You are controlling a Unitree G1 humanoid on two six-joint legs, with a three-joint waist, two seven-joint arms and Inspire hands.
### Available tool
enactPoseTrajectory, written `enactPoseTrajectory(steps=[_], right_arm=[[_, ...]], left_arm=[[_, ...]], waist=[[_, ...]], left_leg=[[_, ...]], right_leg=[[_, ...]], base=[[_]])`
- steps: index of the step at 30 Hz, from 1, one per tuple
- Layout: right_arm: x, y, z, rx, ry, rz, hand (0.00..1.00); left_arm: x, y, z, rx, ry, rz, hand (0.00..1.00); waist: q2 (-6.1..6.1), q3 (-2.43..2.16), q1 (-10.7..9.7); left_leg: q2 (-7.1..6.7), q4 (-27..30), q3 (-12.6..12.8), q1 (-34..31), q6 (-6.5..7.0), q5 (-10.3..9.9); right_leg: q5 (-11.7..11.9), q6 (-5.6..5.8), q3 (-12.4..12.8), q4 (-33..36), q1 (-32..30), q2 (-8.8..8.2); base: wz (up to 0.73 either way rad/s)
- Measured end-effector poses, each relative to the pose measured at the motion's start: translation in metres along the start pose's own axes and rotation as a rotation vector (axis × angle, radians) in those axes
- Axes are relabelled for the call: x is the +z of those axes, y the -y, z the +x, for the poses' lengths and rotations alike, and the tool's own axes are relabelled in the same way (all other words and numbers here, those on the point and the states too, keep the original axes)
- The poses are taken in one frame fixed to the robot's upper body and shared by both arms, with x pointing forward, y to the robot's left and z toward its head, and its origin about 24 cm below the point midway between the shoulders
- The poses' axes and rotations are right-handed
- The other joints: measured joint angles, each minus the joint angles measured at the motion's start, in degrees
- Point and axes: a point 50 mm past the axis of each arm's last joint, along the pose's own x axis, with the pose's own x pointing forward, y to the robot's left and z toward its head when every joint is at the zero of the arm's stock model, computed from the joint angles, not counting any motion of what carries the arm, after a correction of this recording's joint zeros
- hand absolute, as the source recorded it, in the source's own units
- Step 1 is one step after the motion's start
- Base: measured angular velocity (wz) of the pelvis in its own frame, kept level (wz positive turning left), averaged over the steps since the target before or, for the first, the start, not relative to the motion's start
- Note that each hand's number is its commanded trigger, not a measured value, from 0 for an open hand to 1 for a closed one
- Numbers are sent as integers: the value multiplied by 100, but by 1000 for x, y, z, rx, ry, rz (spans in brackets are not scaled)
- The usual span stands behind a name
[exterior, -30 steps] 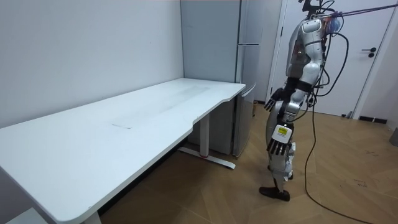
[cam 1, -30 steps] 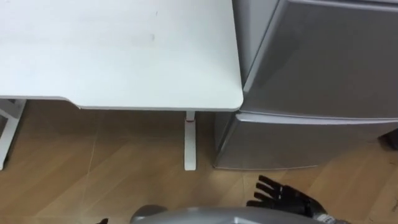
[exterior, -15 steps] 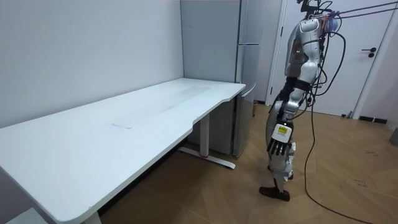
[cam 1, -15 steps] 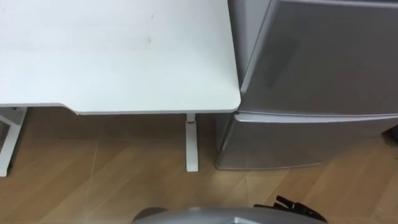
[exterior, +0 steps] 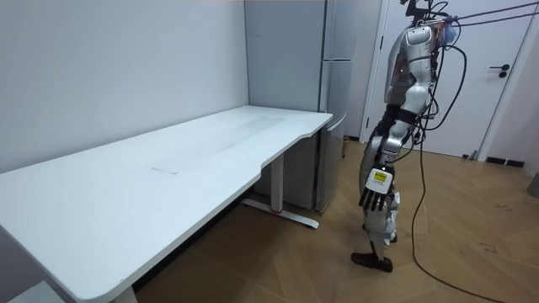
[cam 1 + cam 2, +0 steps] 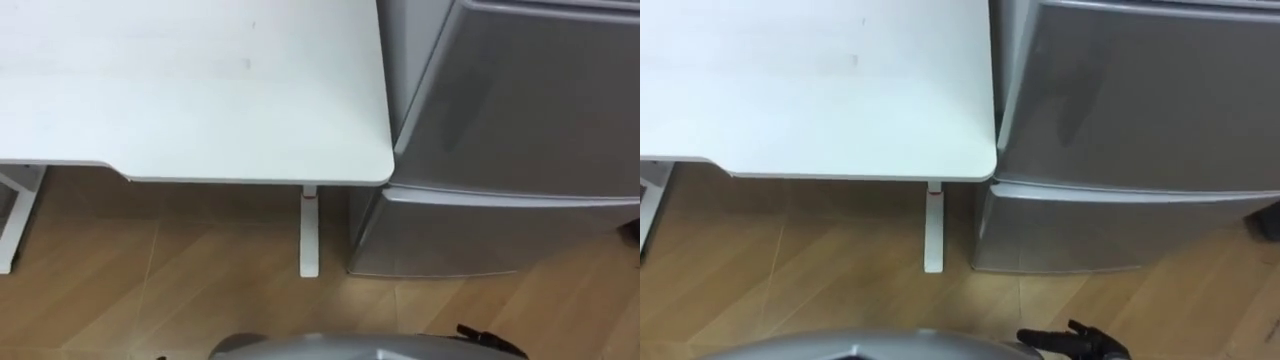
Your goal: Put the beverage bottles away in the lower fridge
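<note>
I stand on the wood floor facing a grey fridge (image 6: 520, 110) whose lower door (image 6: 490, 235) and upper door are both closed. In the room view the fridge (image 5: 333, 101) stands at the far end of the table, an arm's length ahead of me. My right hand (image 6: 1072, 342) shows as dark, straight fingers at the bottom edge, low and short of the lower door, holding nothing. My left hand (image 5: 376, 190) hangs open at my side in the room view. The tabletop is bare and I see no drinks.
A long white table (image 6: 200, 90) lies to my left, its corner touching the fridge's side, with a white leg (image 6: 308, 235) beneath it. A white door (image 5: 505, 84) stands in the wall at the room view's right.
My right hand, raised with fingers spread before my waist a second ago, has dropped to the bottom edge of the eye view. The camera has shifted slightly.
</note>
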Motion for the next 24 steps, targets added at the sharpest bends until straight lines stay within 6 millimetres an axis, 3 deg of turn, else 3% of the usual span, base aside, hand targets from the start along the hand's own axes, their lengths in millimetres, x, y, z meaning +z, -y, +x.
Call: enactPoseTrajectory(steps=[6, 24], right_arm=[[8, -8, 3, -11, 9, -49, 0], [5, -7, 3, -23, -9, -80, 0]], left_arm=[[4, 4, 2, -8, -1, 73, 0], [8, 6, 2, -55, -7, 145, 0]], waist=[[86, 13, -11], [77, 16, -61]], left_leg=[[-1, -7, -4, -1, -1, 0], [-19, -23, -21, 105, -1, 0]], right_leg=[[-10, -8, 35, 1, -6, 7], [-39, -10, 151, 4, 105, 8]], base=[[1], [0]])
